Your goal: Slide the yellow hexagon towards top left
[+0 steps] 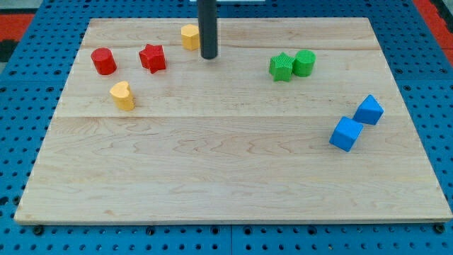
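The yellow hexagon (189,36) lies near the view's top, left of centre, on the wooden board (233,177). My tip (208,56) stands just to the right of it and slightly lower, and the rod hides the hexagon's right edge. I cannot tell whether the tip touches it. A red star (152,58) lies to the hexagon's lower left.
A red cylinder (103,61) and a yellow heart-shaped block (122,95) lie at the left. A green star (281,67) touches a green cylinder (304,63) at the upper right. Two blue blocks (369,110) (346,134) lie at the right. Blue pegboard surrounds the board.
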`<control>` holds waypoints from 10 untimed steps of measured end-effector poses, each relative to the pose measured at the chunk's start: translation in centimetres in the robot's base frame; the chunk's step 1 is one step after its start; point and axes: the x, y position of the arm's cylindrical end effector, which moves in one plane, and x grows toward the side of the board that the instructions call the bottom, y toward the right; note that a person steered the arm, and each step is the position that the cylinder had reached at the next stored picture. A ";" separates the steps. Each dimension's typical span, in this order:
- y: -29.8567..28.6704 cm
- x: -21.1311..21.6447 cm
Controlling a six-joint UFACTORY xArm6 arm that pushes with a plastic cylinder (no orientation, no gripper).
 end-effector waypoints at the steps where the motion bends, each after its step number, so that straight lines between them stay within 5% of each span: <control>1: -5.8 -1.1; 3: -12.2 5.3; 4: -8.1 5.1; 5: -0.4 1.5; 7: -3.7 -6.1; 8: 0.1 -7.9; 9: -0.4 -8.7; 10: -7.8 -8.7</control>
